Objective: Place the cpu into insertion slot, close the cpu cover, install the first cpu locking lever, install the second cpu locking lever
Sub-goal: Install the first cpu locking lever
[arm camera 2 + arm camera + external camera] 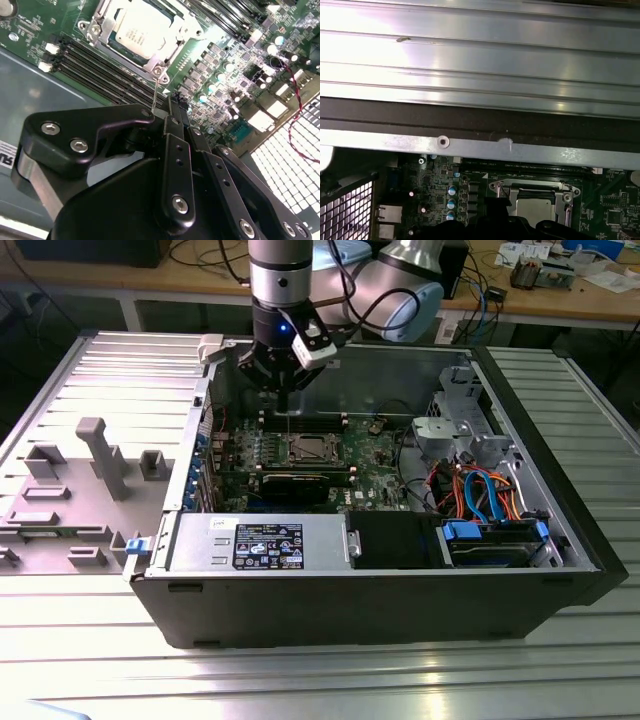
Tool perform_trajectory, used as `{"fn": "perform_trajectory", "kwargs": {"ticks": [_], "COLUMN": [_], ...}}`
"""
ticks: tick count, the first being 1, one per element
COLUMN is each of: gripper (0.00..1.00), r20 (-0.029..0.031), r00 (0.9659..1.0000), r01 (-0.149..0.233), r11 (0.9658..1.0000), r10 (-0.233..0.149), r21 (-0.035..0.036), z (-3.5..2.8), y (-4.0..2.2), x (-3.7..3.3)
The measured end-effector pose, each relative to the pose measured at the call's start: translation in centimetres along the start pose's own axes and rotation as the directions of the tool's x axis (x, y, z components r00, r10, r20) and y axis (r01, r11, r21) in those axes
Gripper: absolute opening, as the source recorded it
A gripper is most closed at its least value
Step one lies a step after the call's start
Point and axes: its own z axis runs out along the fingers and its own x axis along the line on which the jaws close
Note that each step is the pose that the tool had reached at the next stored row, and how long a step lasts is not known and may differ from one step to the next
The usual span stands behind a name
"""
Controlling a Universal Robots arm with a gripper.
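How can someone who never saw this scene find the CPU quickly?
Look inside the open black computer case, on its green circuit board. Beside the long black memory slots sits the small flat square silver-grey CPU. Only it has a plain pale metal top, framed by silvery metal.

The exterior view looks down from afar into the open computer case [400, 570]; both wrist views sit close above its green circuit board [240, 55].

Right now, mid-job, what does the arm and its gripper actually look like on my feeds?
In the exterior view, the arm is a silver-grey cylinder with a black wrist section showing a small blue light; a white block is mounted beside it and black cables loop behind. The gripper in the second wrist view is matte black, built from rounded linkage plates joined by silver screws.
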Motion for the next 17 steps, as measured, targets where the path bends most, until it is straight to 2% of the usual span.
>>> {"fn": "perform_trajectory", "kwargs": {"ticks": [11,17], "gripper": [0.11,0.11], "r20": [0.0003,0.0004], "r00": [1.0000,1.0000], "r01": [0.000,0.000], "r11": [1.0000,1.0000], "r10": [0.000,0.000], "r21": [0.0001,0.0001], "z": [0.01,0.01], "y": [0.00,-0.04], "x": [-0.11,-0.55]}}
